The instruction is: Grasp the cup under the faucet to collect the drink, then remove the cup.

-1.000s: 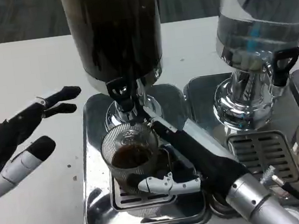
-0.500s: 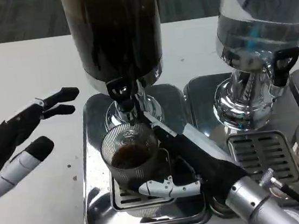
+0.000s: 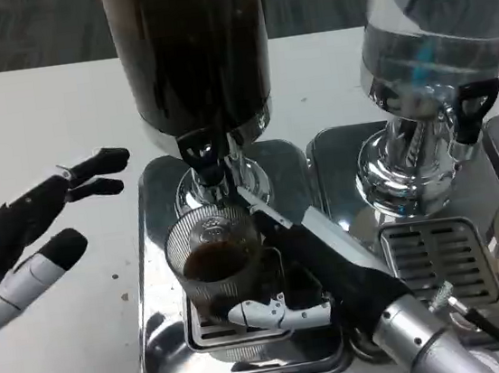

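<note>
A ribbed clear cup (image 3: 215, 262) with dark drink in it stands on the drip grate under the black faucet (image 3: 202, 154) of the dark drink dispenser (image 3: 189, 48). My right hand (image 3: 309, 265) wraps the cup from the right, one finger along its far side by the faucet and a white thumb (image 3: 274, 314) across its near base. My left hand (image 3: 28, 236) hovers over the white table to the left of the tray, fingers spread and holding nothing.
A steel drip tray (image 3: 153, 253) holds the cup. A second dispenser (image 3: 436, 36) of clear liquid with its own tap (image 3: 470, 109) and tray (image 3: 441, 259) stands at the right. Bare white table (image 3: 32, 122) lies at the left.
My right hand and the cup have barely moved on the grate. My left hand has barely moved.
</note>
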### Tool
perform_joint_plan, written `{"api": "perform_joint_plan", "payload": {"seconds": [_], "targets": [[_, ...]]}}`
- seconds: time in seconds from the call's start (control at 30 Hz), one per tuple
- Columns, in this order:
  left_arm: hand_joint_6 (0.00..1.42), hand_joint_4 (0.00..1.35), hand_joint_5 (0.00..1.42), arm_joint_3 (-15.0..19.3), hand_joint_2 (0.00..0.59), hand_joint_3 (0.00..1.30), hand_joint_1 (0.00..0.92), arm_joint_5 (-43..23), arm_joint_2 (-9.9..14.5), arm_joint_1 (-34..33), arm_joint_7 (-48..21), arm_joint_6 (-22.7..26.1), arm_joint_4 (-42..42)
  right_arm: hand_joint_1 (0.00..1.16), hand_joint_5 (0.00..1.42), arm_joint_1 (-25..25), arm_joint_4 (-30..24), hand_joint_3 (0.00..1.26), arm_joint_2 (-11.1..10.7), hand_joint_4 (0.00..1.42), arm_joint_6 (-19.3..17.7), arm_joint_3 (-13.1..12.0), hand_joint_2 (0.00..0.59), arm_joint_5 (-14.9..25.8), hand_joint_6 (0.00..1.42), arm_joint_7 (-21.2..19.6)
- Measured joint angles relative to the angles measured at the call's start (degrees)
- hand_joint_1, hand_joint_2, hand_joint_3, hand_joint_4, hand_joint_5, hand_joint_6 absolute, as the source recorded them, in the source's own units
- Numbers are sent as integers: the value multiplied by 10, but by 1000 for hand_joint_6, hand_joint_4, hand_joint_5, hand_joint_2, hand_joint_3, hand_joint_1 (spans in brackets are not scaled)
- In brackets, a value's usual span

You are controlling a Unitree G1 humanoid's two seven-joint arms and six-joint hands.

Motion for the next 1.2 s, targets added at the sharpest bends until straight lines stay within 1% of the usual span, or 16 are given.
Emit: {"api": "perform_joint_plan", "payload": {"seconds": [0.07, 0.13, 0.23, 0.3, 0.37, 0.63, 0.83, 1.2], "targets": [[153, 167, 227, 0, 115, 222, 0, 0, 0, 0, 0, 1, 0, 642, 16, 1, 0, 0, 2, 0, 0, 0, 182, -1, 97, -4], [154, 167, 227, 0, 116, 224, 0, 0, 0, 1, 0, 3, 0, 641, 61, 3, 0, 0, 5, 0, 0, 0, 182, -1, 146, -11], [156, 167, 227, 0, 111, 226, 0, 0, 0, 1, 0, 4, 0, 653, 116, 3, 0, 0, 13, 34, 0, 1, 186, -1, 212, -21], [157, 170, 227, 0, 110, 226, 0, 0, 1, 1, 0, 4, 0, 662, 154, 4, 0, 14, 14, 59, 0, 3, 186, -1, 249, -23], [158, 173, 227, 0, 110, 228, 0, 0, 1, 1, 0, 4, 0, 676, 168, 4, 0, 26, 14, 77, 0, 4, 191, -2, 263, -25], [160, 185, 227, 0, 130, 236, 0, 0, 5, 1, 0, 5, 2, 679, 173, 4, 0, 27, 14, 47, 0, 12, 191, -6, 250, -32], [167, 200, 227, 0, 141, 237, 0, 0, 5, 1, 0, 5, 3, 695, 231, 4, 0, 73, 16, 107, 0, 13, 185, -18, 302, -42], [173, 210, 227, 0, 154, 238, 0, -1, 5, 2, 0, 5, 3, 724, 287, 6, -5, 108, 19, 155, 7, 18, 184, -36, 381, -54]]}}
